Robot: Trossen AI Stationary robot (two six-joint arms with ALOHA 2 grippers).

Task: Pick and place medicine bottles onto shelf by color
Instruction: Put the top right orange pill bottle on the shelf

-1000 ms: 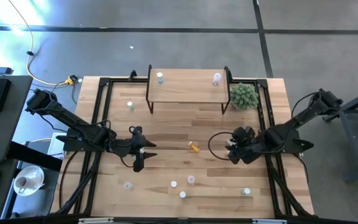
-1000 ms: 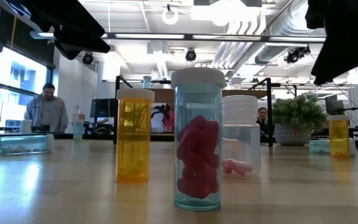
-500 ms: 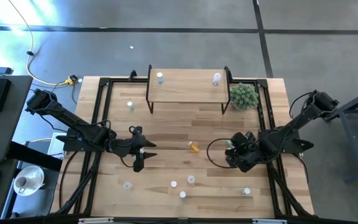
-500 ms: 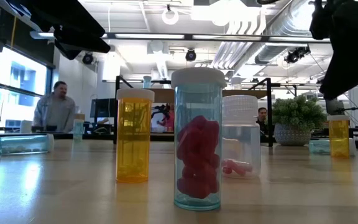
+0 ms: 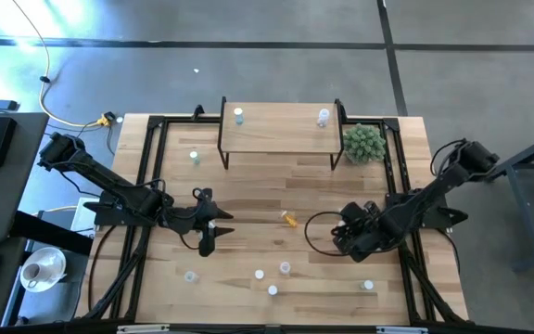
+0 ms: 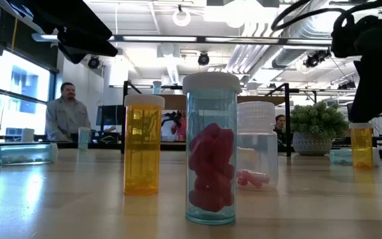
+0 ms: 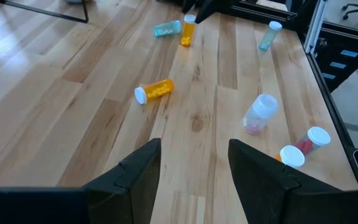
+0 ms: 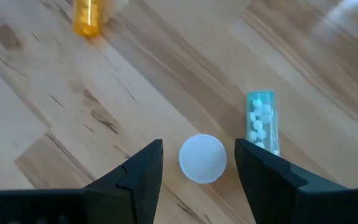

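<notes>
Bottle [image 8: 202,158] between right pincer [image 8: 197,163] fingers

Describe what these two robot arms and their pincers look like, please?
Both arms are dark, nearly black, built of slim jointed segments. The left arm and right arm each end in a two-finger gripper. The left gripper and right gripper have broad, flat, matte black fingers with angled edges. A thin black cable loops beside the right one.

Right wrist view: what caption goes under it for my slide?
Open right gripper hovers over a white-capped bottle, beside a lying blue bottle.
</notes>
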